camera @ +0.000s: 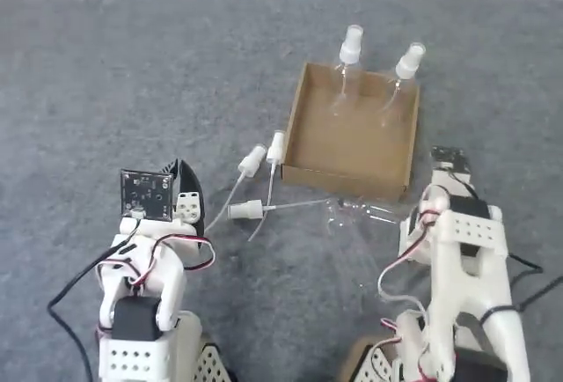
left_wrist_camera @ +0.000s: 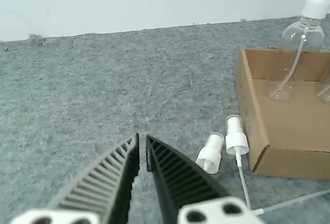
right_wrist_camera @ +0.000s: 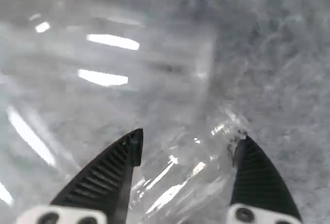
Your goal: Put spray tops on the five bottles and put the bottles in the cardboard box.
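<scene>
The right pincer [right_wrist_camera: 189,135] stands wide around a clear bottle [right_wrist_camera: 180,177] lying on the surface [camera: 106,74] just beside the box [camera: 297,118]; the left pincer [left_wrist_camera: 143,140], nearly closed and empty, sits near the loose tops [left_wrist_camera: 210,154]. The bottle looks light, thin-walled and slick: grip its body gently, near the neck.

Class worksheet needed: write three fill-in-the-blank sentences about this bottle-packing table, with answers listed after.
The brown cardboard box holds ___ capped clear plastic bottles.
___ loose white spray tops lie on the grey carpet beside the box.
The right gripper stands ___ around another clear bottle.
Answers: two; three; open.
</scene>
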### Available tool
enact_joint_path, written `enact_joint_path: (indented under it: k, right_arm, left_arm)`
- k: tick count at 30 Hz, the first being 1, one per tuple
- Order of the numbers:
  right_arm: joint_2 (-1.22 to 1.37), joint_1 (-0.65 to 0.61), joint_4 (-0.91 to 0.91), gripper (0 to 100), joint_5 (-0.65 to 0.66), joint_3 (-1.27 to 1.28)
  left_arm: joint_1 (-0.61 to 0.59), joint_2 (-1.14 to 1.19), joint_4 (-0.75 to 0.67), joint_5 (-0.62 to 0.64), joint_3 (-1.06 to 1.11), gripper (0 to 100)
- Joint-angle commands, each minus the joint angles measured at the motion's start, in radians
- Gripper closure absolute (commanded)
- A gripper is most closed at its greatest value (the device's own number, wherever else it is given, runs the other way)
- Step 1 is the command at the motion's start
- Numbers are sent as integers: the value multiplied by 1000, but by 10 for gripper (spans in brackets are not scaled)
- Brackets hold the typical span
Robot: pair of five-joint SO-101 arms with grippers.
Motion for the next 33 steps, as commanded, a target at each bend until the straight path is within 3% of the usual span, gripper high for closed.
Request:
enact_joint_path:
  k: [1,9,14,23,33]
  right_arm:
    - [12,61,-30,772,-14,-41]
    - [15,70,38,772,-15,-44]
    - [7,176,-15,839,-2,-51]
    - [19,412,-102,864,284,-147]
    - [21,444,-108,861,588,-290]
  left_arm:
    - [-3,-17,-28,-6,-8,988]
    - [-3,-17,-28,-6,-7,988]
    - [-3,-17,-26,-6,-7,988]
    - [-3,-17,-23,-6,-10,988]
    - [-6,-8,40,-17,-73,988]
